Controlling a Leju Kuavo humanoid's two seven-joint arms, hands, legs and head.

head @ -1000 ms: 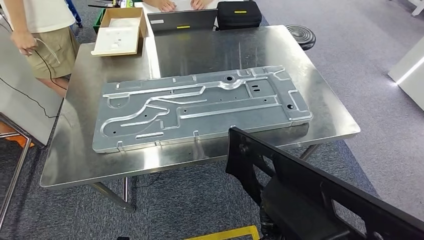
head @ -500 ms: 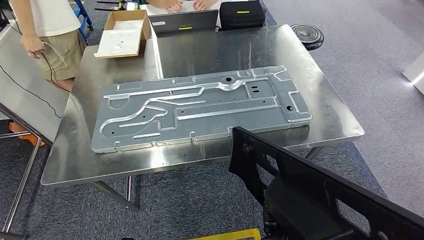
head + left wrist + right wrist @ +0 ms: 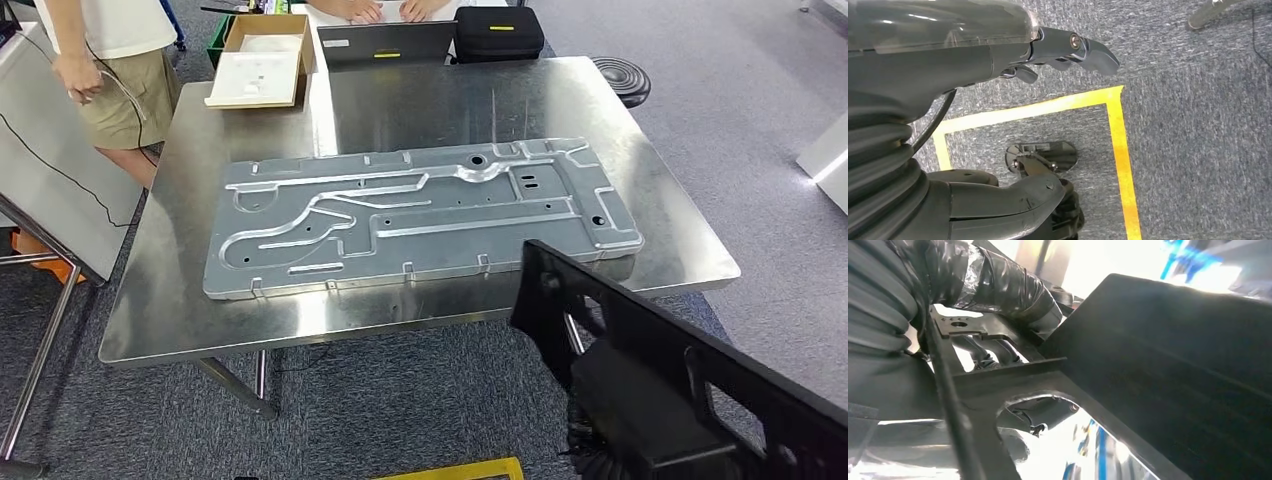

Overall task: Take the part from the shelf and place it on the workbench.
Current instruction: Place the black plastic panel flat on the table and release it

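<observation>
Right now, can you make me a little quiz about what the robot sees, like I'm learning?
1. True or false: the black part already lies on the workbench.
2. Which hand holds the black part: A left, B right?
3. What lies flat in the middle of the workbench?

Key:
1. False; it is held near the bench's front edge.
2. B; the right hand grips it, the left hand hangs over the floor.
3. The grey metal panel.

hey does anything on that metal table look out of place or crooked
Nothing is spilled or broken. The big metal panel lies flat and roughly parallel to the table edges, its right end well short of the right edge.
</observation>
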